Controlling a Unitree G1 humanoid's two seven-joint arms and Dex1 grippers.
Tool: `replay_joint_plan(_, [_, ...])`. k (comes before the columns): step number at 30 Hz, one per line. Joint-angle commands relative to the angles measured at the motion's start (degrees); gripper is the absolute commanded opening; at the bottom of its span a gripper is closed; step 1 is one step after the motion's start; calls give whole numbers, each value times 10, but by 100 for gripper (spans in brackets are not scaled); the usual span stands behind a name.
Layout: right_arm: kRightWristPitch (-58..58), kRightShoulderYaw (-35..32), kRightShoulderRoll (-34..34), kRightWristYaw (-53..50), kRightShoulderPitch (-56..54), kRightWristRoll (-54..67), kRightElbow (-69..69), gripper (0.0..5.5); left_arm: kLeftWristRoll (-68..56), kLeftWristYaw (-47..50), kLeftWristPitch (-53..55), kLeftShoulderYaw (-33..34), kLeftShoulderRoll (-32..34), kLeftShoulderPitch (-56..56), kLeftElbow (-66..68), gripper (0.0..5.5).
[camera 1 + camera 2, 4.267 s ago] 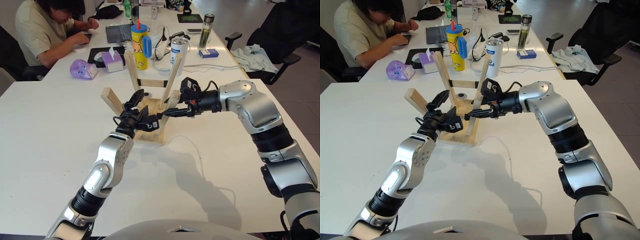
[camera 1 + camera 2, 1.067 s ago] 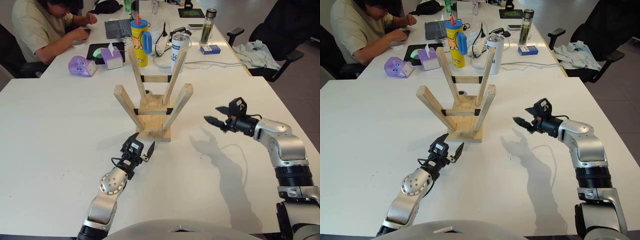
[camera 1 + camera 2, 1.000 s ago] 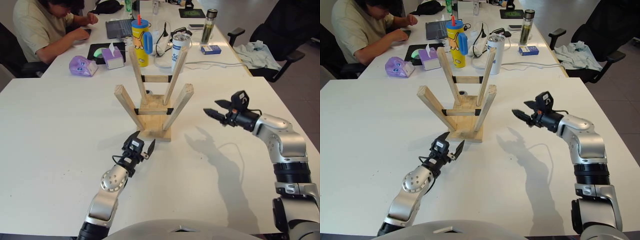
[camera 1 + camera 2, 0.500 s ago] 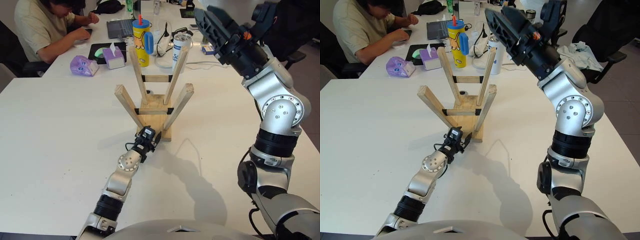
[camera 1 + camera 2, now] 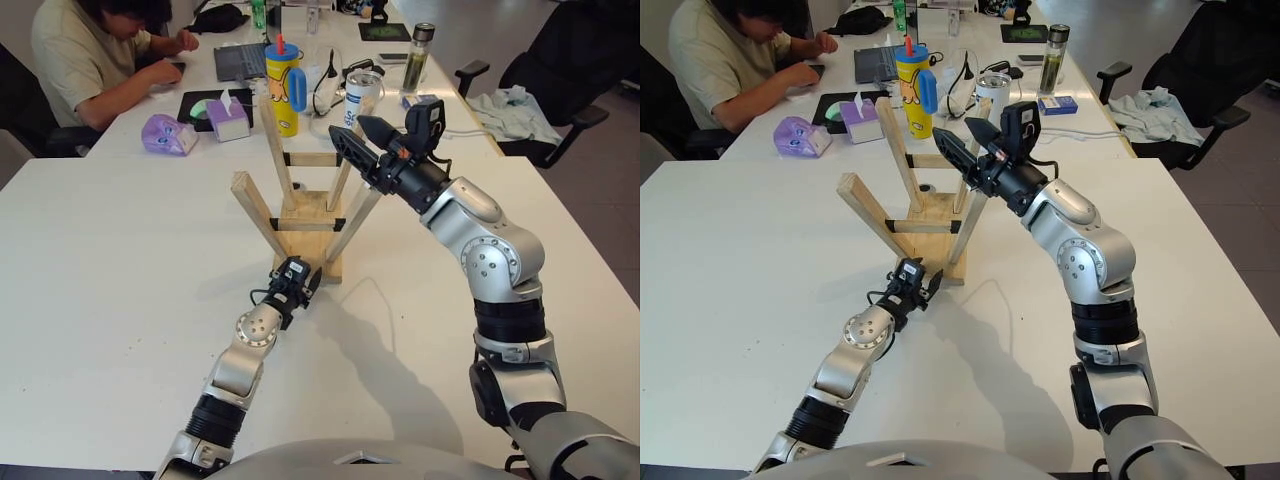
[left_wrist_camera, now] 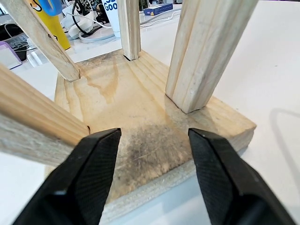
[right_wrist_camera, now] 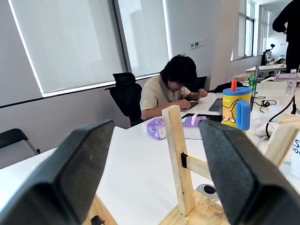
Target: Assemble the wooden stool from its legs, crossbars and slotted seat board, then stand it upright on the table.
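Pale wooden stool (image 5: 305, 212) sits upside down mid-desk (image 5: 110, 270), flat seat board (image 6: 140, 117) down, square legs (image 5: 275, 150) splayed upward; left gripper (image 5: 296, 277) parted, empty, at the board's near edge; right gripper (image 5: 352, 132) wide open, empty, beside the leg tops.

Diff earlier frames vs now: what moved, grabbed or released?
Both grippers left the stool and pulled back. The left gripper then returned to the seat board's near edge, open; the right gripper swung high, then came down near the upturned legs, open. Stool stayed inverted, nothing held.
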Motion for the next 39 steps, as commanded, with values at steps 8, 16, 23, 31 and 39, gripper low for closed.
replay_joint_plan(8, [-34, -154, 16, -58, 17, 9, 45, 333, 14, 12, -120, 16, 38, 59, -122, 269])
replay_joint_plan(16, [-30, -123, 69, -224, 191, -117, -90, 333, -63, 83, -154, 177, 35, 268, -320, 269])
replay_joint_plan(23, [-17, -149, 83, -308, 217, -188, -146, 333, -77, 164, -26, 262, 32, 45, -313, 269])
replay_joint_plan(31, [99, 96, 74, -192, 220, -201, -148, 333, 19, 71, 27, 91, 72, -39, -211, 269])
replay_joint_plan(39, [101, 0, -1, -154, 224, -234, -68, 333, -12, 117, 63, 249, 90, 12, -181, 269])
